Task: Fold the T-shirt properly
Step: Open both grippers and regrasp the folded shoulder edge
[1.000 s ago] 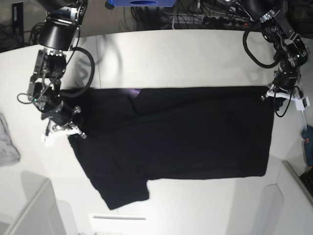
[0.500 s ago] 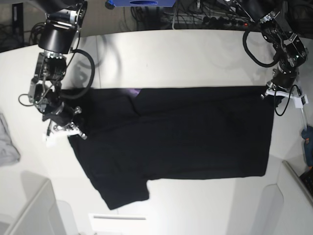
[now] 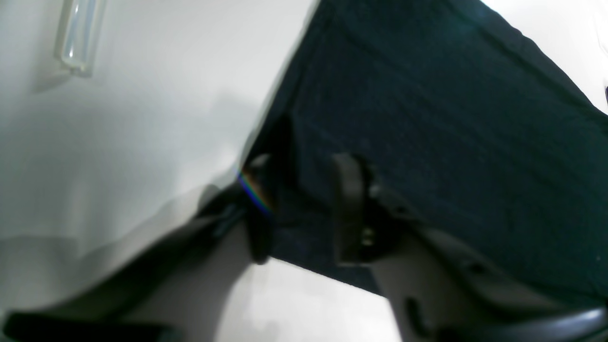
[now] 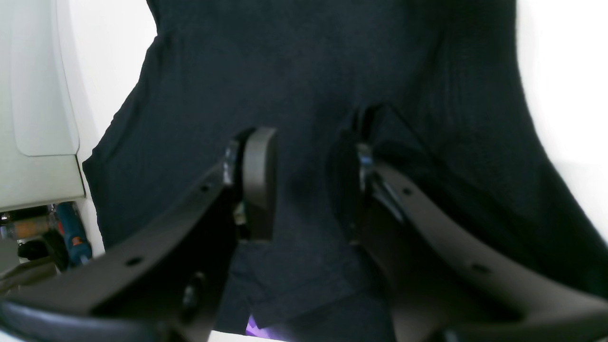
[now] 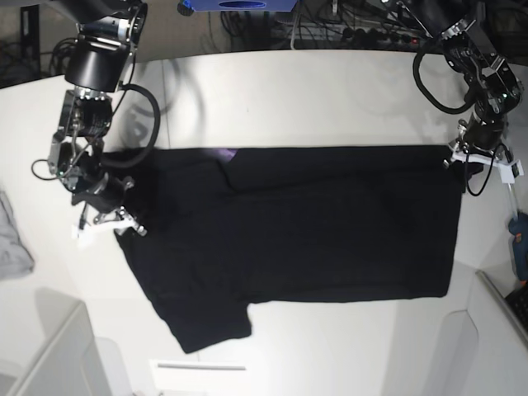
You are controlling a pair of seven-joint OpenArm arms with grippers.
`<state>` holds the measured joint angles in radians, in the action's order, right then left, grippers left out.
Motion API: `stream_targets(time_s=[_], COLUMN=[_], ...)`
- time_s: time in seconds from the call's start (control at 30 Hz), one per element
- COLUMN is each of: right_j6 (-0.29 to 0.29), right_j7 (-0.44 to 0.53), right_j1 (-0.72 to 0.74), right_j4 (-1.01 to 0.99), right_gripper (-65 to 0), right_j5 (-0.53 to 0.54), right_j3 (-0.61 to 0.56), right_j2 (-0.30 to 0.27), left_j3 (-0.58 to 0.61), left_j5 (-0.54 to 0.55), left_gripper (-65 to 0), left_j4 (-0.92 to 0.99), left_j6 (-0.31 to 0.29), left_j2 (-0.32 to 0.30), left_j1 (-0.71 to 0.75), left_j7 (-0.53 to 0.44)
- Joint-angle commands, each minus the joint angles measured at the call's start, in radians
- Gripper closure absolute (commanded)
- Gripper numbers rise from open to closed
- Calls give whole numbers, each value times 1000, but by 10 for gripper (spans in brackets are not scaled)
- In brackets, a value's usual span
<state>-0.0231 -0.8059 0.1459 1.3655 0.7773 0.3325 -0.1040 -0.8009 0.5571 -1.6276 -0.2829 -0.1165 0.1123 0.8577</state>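
Little had shifted in a second — the left gripper and right gripper, jaws narrowly parted over the T-shirt, edged slightly; folding looked already started.

We see bare table behind the T-shirt and before it; a grey cloth lies at one edge, a blue tool at the other.

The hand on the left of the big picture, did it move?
Yes, slightly. The left hand crept down, away from the gray cloth, opening over the shirt.
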Motion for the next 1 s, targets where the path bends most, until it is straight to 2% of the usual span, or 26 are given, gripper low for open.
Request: stream_targets(time_s=[0.0, 0.17, 0.27, 0.47, 0.57, 0.63, 0.67, 0.8, 0.97], right_j6=[5, 5, 5, -10, -120, -165, -177, -206, -209], right_j7=[16, 20, 69, 167, 225, 254, 260, 262, 263], right_j1=[22, 8, -35, -199, -296, -361, -389, -454, -469], right_j4=[16, 25, 82, 272, 357, 406, 424, 440, 397], right_gripper=[-209, -209, -209, -207, -210, -213, -215, -216, -216], right_j5=[15, 15, 15, 18, 18, 20, 21, 21, 20], right_j3=[10, 12, 14, 14, 14, 12, 12, 14, 15], right_j2=[-10, -13, -13, -4, 22, 36, 45, 83, 108], left_j3=[-2, -2, -2, -41, -107, -147, -167, -243, -295], left_j5=[17, 21, 19, 25, 27, 27, 27, 27, 19], left_gripper=[-272, -446, -489, -489, -487, -487, -487, -487, -485], left_j4=[-15, -13, -13, -69, -105, -115, -115, -90, -56], left_j6=[-3, -5, -5, -8, -11, -14, -31, -161, -233], left_j2=[-15, -15, -15, -10, -2, 10, 10, 16, 16], left_j1=[-24, -44, -72, -21, 31, 71, 89, 149, 181], left_j7=[-22, -22, -22, -19, -19, -19, -19, -19, -19])
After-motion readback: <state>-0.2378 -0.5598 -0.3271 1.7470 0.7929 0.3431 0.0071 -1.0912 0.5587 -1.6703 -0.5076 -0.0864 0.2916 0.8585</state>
